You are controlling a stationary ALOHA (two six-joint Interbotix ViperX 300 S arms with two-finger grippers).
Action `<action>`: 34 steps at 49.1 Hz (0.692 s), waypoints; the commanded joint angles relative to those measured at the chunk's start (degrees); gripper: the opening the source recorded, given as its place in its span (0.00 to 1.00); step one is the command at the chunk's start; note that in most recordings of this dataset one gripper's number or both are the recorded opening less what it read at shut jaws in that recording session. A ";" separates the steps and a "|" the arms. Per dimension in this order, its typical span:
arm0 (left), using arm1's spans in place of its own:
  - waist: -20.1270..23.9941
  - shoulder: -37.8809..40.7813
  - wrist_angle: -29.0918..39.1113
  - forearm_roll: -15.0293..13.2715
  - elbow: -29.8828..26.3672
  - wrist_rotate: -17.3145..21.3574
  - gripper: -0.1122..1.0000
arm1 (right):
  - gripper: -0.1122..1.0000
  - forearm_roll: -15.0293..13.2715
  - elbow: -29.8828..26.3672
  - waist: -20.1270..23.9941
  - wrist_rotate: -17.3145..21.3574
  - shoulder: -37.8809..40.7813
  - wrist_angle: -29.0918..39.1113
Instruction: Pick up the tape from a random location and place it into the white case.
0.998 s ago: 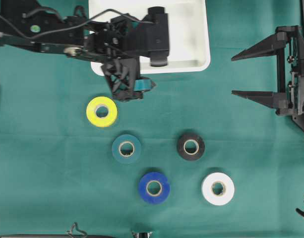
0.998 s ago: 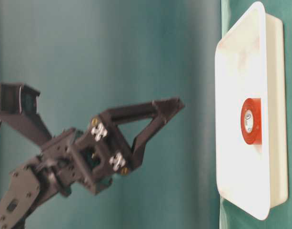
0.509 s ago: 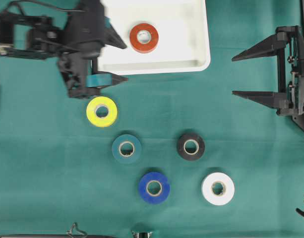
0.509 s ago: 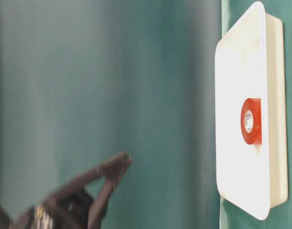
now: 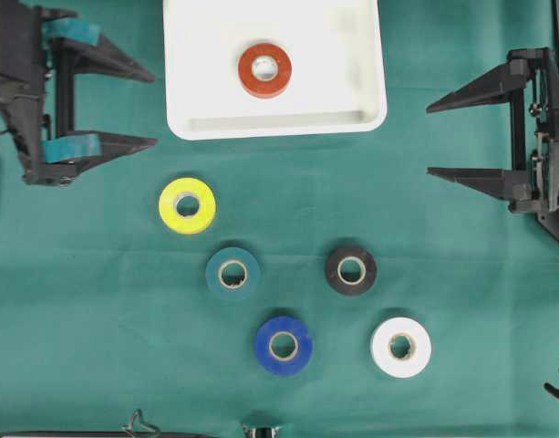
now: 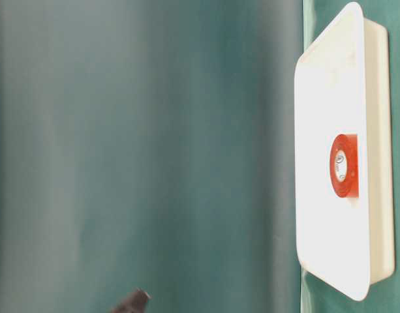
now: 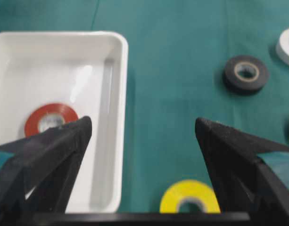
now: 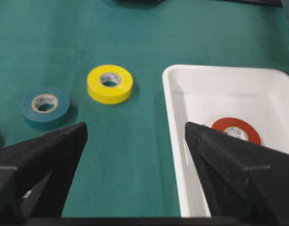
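Note:
A red tape lies flat inside the white case at the top middle; it also shows in the table-level view as red tape in the case. My left gripper hangs open and empty at the far left, apart from the case. From its wrist, the gripper frames the case rim and the red tape. At the right edge my right gripper stands open and empty; in its own view the gripper faces the case.
Loose rolls lie on the green cloth below the case: yellow tape, teal tape, black tape, blue tape and white tape. One left fingertip pokes into the table-level view's bottom edge.
My left arm has pulled back from over the case to the far left, open, uncovering the red tape lying in the case. The right arm has not moved.

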 commanded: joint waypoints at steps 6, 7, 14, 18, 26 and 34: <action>-0.09 -2.64 -6.42 -0.35 5.54 -0.18 0.98 | 0.93 -0.09 -1.05 -0.09 0.09 0.18 -0.18; -0.09 -2.81 -7.38 -0.35 6.24 -0.18 0.98 | 0.93 -0.09 -0.97 -0.09 0.09 0.18 -0.18; -0.09 -3.78 -13.27 -0.35 11.25 -0.18 0.98 | 0.93 -0.09 -0.79 0.00 0.09 0.18 -0.18; -0.09 -4.13 -15.73 -0.35 13.80 -0.18 0.97 | 0.93 -0.09 -0.70 -0.09 0.09 0.18 -0.18; -0.09 -4.31 -18.19 -0.44 17.40 -0.35 0.98 | 0.93 -0.09 -0.53 0.00 0.09 0.26 -0.18; -0.09 -4.57 -19.34 -0.44 19.34 -0.62 0.97 | 0.93 -0.09 0.00 0.00 0.09 0.35 -0.26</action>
